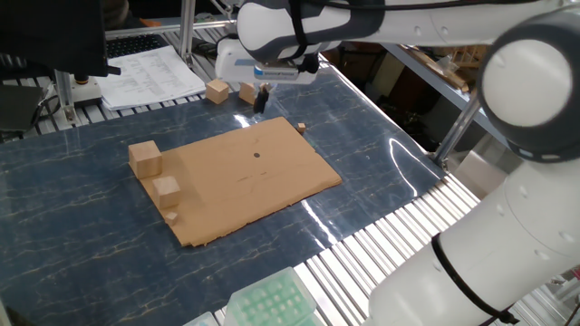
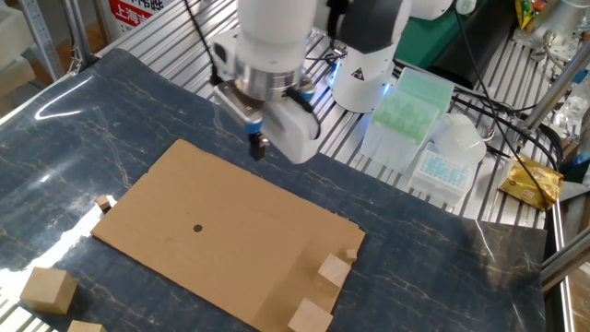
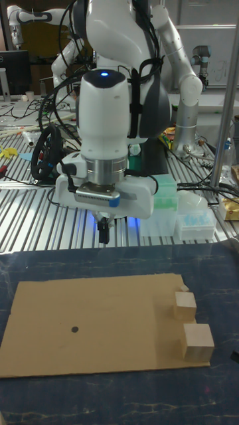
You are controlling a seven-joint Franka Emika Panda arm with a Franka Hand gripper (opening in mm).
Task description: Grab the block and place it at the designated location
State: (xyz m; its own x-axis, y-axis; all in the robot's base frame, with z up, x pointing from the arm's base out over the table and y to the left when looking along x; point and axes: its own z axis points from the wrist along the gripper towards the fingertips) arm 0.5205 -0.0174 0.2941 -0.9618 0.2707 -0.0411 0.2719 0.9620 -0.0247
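The block (image 1: 301, 128) (image 2: 104, 203) is a tiny tan cube lying on the dark table just off the cardboard sheet's (image 1: 272, 186) (image 2: 258, 240) (image 3: 113, 312) far corner. The designated location is the small dark dot (image 1: 256, 154) (image 2: 197, 228) (image 3: 74, 328) on that sheet. My gripper (image 1: 261, 98) (image 2: 260, 146) (image 3: 103, 232) hangs in the air near the sheet's back edge, well above the surface and apart from the block. Its dark fingers are pressed together, and no cube shows between them.
Two larger tan cubes (image 1: 145, 158) (image 1: 167, 188) and another tiny one (image 1: 171, 216) (image 2: 350, 253) sit at the sheet's other end. More cubes (image 1: 217, 91) (image 2: 48, 288) lie on the table. Green and white racks (image 2: 406, 106) (image 3: 196, 222) stand by the robot base.
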